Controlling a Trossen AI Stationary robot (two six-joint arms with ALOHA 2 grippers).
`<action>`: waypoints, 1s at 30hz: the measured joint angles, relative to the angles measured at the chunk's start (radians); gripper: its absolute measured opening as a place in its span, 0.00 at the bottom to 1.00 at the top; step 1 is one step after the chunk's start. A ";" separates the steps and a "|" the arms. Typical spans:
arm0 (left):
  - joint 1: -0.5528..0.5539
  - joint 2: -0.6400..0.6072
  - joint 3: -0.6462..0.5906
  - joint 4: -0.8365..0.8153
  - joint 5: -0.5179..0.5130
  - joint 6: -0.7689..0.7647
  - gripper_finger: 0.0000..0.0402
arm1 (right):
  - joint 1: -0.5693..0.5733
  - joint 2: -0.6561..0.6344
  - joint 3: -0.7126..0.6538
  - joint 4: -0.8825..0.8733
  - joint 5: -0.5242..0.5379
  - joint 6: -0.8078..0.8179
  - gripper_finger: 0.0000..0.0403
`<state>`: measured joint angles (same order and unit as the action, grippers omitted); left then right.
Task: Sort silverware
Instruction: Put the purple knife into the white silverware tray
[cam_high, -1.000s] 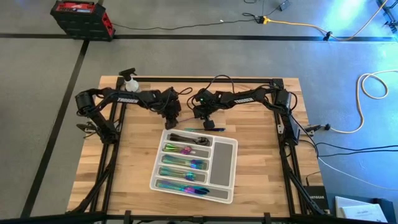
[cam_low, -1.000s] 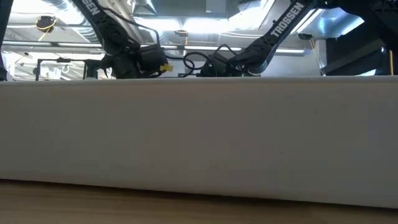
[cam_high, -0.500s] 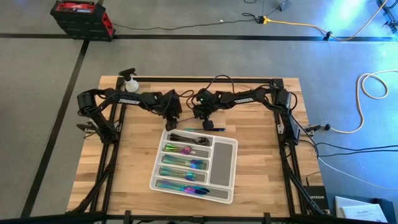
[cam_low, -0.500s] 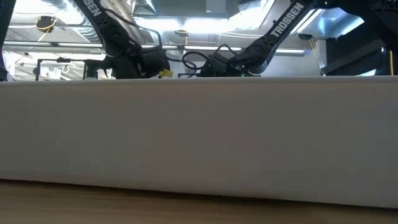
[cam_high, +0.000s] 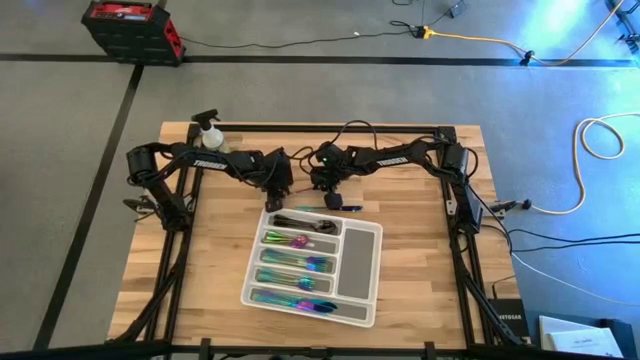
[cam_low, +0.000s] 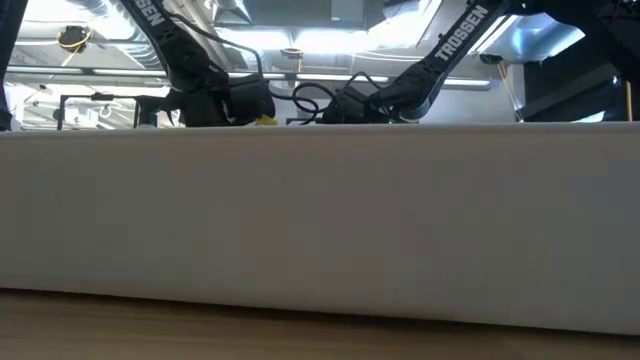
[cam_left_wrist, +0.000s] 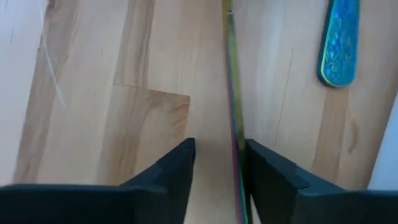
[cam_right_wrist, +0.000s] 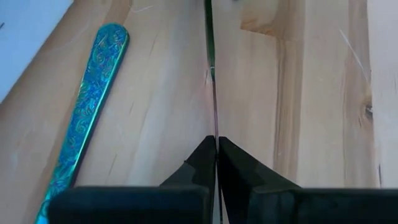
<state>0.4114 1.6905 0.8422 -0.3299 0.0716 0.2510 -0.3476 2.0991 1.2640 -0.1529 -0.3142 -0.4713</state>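
Wrist views show the right gripper (cam_right_wrist: 216, 163) clenched on a thin utensil (cam_right_wrist: 211, 74) edge-on, the left gripper (cam_left_wrist: 219, 163) half-closed around it; a mistimed release could drop it at the tray's (cam_high: 362, 262) twelve o'clock.

From table height the white tray wall (cam_low: 320, 220) hides my grippers and all the cutlery; my wrist views cut off both ends of the thin utensil (cam_left_wrist: 234, 112)

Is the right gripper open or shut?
Shut: the right gripper pinches a thin knife held on edge above the table.
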 joint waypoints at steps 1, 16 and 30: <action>0.000 0.000 -0.004 0.005 -0.001 0.017 0.26 | 0.000 0.000 0.000 0.003 -0.001 0.012 0.00; -0.008 0.002 -0.011 0.009 -0.049 0.050 0.01 | 0.000 -0.003 -0.001 0.018 -0.012 0.089 0.00; -0.007 -0.045 0.026 -0.153 -0.048 -0.008 0.00 | 0.001 -0.163 -0.002 -0.022 -0.060 0.135 0.36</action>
<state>0.4046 1.6453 0.8677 -0.4825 0.0237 0.2430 -0.3461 1.9356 1.2625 -0.1750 -0.3741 -0.3367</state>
